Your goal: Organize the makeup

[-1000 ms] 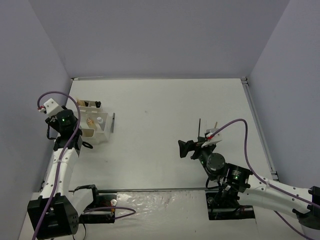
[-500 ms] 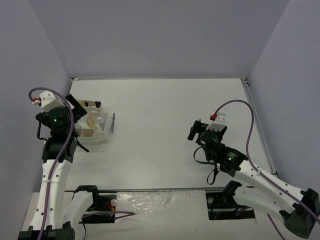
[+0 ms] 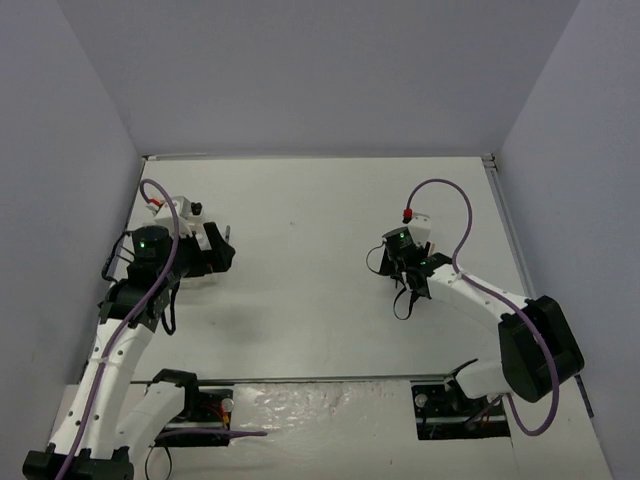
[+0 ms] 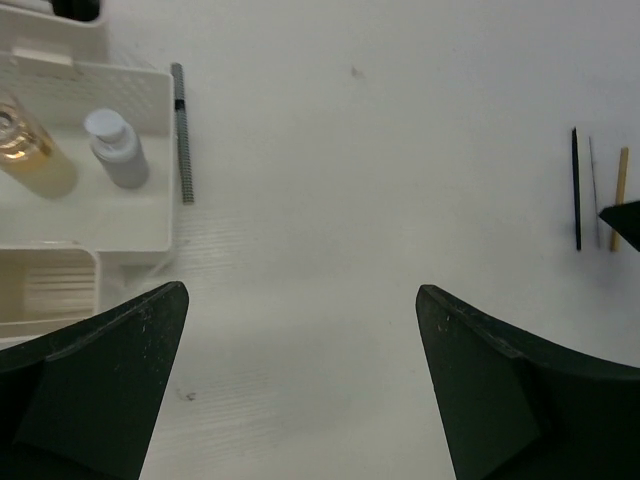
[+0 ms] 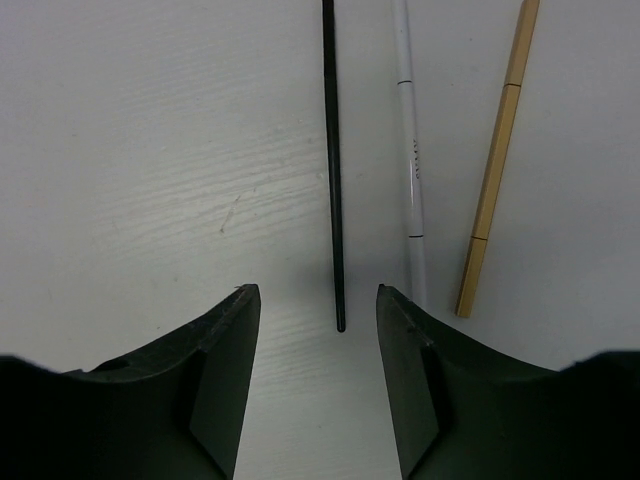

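By the left edge of the counter [image 3: 300, 250], toward its far corner, sits the white tray [image 4: 100, 85]. One compartment holds an amber bottle [image 4: 22, 150] and a grey bottle [image 4: 115, 150] with a white cap, lying side by side. A dark pencil [image 4: 182, 135] lies on the counter just beside the tray's right wall, outside it. The left claw [image 4: 300, 380] hangs above this spot with its fingers spread wide and nothing between them.

Well apart, nearer the right edge, three thin pieces lie close together and nearly parallel: a black stick [image 5: 333, 170], a white stick [image 5: 410, 150] and a tan stick [image 5: 495, 165]. None of them is in the tray yet. The right claw [image 5: 315, 295] points down over them, spread open, with the near end of the black stick in the gap between its fingers. Nothing is pinched.

The step in hand looks like picking up the black stick for the tray. The next move probably calls for lowering straight down and closing on that stick alone. The white one lies just beside it, so the right-hand finger must land between the two without nudging it. The stick is thin and flat on the counter, so the fingertips may have to reach the surface to catch it.
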Robot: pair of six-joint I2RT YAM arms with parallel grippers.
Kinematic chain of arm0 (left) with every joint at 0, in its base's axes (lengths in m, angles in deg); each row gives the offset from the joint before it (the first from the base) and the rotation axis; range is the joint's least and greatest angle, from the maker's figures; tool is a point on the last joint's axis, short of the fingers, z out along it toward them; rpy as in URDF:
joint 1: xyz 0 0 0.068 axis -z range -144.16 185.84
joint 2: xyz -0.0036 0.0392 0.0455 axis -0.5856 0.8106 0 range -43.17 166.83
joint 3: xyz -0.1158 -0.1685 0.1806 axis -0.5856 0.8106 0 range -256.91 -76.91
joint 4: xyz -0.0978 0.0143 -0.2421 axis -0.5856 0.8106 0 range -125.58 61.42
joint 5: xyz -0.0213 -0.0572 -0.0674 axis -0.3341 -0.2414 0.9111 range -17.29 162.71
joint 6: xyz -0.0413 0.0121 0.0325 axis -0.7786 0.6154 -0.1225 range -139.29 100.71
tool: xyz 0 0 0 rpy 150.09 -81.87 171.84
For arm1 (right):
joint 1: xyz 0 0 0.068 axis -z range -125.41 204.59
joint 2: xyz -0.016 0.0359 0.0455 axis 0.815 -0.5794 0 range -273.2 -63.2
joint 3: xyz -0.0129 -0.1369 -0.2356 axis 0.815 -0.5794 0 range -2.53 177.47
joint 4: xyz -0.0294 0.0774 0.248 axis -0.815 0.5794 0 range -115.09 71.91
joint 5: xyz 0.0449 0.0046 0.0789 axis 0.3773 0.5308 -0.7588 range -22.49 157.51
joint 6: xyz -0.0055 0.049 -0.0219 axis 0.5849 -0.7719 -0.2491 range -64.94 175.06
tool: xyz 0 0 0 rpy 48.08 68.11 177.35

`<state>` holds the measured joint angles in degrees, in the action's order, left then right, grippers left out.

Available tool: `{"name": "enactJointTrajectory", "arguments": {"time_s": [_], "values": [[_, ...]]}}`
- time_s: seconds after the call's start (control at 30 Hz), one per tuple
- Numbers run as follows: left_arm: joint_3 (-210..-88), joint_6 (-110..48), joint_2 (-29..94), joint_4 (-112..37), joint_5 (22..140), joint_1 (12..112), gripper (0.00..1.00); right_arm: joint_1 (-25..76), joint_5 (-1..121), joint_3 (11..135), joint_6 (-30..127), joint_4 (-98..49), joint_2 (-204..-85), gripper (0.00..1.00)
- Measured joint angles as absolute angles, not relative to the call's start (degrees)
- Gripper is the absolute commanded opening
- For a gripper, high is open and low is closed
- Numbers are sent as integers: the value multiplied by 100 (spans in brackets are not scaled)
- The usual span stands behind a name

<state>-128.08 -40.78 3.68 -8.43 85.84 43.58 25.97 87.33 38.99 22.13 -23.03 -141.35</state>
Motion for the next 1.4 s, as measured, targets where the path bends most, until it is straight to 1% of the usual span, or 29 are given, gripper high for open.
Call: {"name": "enactJointTrajectory", "arguments": {"time_s": [0.1, 0.23, 0.3, 0.5, 0.63, 0.73, 0.87, 0.9, 1.07, 1.2, 1.3, 1.4], "values": [[-12529, -4077, 293, -829, 8912, 4435, 97, 2753, 8600, 4043, 2230, -2323, -14599, 42], [-12351, -4074, 127, -835, 9057, 4453, 97, 2915, 8444, 4214, 2296, -2320, -15002, 38], [-12317, -4072, 52, -833, 9079, 4453, 97, 2988, 8379, 4346, 2345, -2332, -15208, 37], [-12315, -4041, -10, -832, 9083, 4453, 97, 3105, 8247, 4677, 2423, -2405, -15817, 30], [-12315, -4038, -10, -831, 9104, 4453, 97, 3175, 8233, 4786, 2424, -2517, -16036, 27], [-12315, -4035, -10, -831, 9114, 4453, 97, 3221, 8228, 4850, 2429, -2595, -16125, 19], [-12315, -4037, -10, -830, 9117, 4453, 97, 3248, 8221, 4940, 2489, -2700, -16232, 1], [-12315, -4038, -10, -832, 9122, 4453, 97, 3250, 8213, 4961, 2507, -2729, -16258, 0], [-12302, -4106, -10, -870, 9272, 4453, 97, 3189, 8194, 5013, 2633, -2786, -16306, 0], [-12242, -4450, -2, -1037, 9495, 4485, 97, 2741, 8176, 4988, 2762, -2824, -16222, 0], [-12219, -4750, 42, -1147, 9579, 4600, 97, 1917, 8135, 4939, 2847, -2998, -15936, 0], [-12221, -5043, 115, -1262, 9595, 4793, 97, 916, 8140, 4837, 2949, -3516, -15439, 0]]}}
